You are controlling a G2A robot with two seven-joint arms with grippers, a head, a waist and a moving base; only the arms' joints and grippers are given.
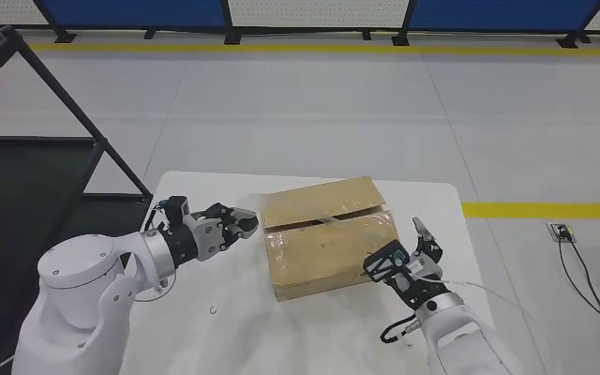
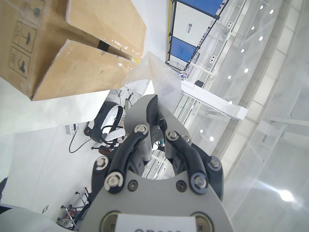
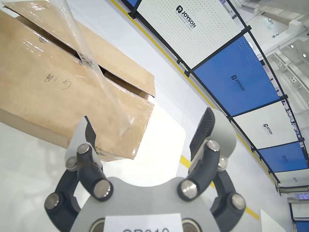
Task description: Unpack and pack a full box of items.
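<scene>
A brown cardboard box lies in the middle of the white table, its top flaps slightly parted along the seam. My left gripper sits just off one end of the box, shut on a strip of clear tape that runs back to the box seam. At the opposite end, my right gripper is open and holds nothing. In its wrist view, the right gripper stands by the box corner, and the loose clear tape rises from the seam.
The white table has bare room in front of and beside the box. A small ring-like object lies near the front. A black metal frame stands past the table edge on the left gripper's side.
</scene>
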